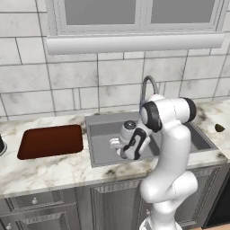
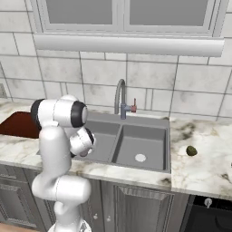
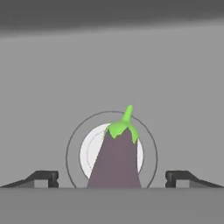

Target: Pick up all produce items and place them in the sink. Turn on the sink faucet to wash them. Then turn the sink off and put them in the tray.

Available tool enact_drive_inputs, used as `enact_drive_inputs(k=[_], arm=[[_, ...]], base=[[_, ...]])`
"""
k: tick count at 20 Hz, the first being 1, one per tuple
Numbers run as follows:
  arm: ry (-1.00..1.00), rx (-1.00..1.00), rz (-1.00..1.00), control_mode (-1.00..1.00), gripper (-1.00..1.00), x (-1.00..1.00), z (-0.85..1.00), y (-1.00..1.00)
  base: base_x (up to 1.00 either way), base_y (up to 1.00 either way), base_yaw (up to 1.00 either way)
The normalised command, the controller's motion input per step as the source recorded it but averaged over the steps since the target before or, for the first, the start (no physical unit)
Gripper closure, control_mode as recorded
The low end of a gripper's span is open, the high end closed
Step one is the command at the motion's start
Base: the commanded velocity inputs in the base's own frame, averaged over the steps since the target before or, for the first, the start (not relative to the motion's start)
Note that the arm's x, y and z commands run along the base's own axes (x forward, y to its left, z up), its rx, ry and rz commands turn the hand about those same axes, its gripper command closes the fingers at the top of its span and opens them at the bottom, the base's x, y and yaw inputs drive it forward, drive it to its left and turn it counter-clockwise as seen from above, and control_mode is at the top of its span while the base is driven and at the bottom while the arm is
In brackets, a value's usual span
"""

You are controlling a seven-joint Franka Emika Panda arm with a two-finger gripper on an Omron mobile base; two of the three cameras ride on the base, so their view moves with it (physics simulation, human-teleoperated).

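Note:
The purple eggplant, with a green stem cap, stands between the fingertips of my gripper over the round pale drain of the grey sink. Both fingertips are spread wide, with a clear gap to the eggplant on each side, so the gripper is open. In the left base view my gripper hangs low inside the left basin of the sink. The small olive-brown produce item lies on the counter right of the sink. The gooseneck faucet rises behind the basins. The reddish-brown tray lies left of the sink.
The marble counter runs along a tiled wall under a window. The olive-brown item lies near the counter's right end. The faucet arches just behind my arm. A dark round object shows at the left edge.

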Motion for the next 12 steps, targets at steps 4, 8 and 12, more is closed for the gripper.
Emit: enact_drive_inputs(k=[4,8,12], arm=[[-0.06,0.0,0.0,-1.0,-1.0,0.0,0.45,0.0],[-0.07,0.0,0.0,-1.0,-1.0,0.0,0.64,0.0],[-0.06,0.0,0.0,-1.0,-1.0,0.0,0.8,0.01]], base=[[0.0,0.0,0.0],[0.0,0.0,0.0],[0.0,0.0,0.0]])
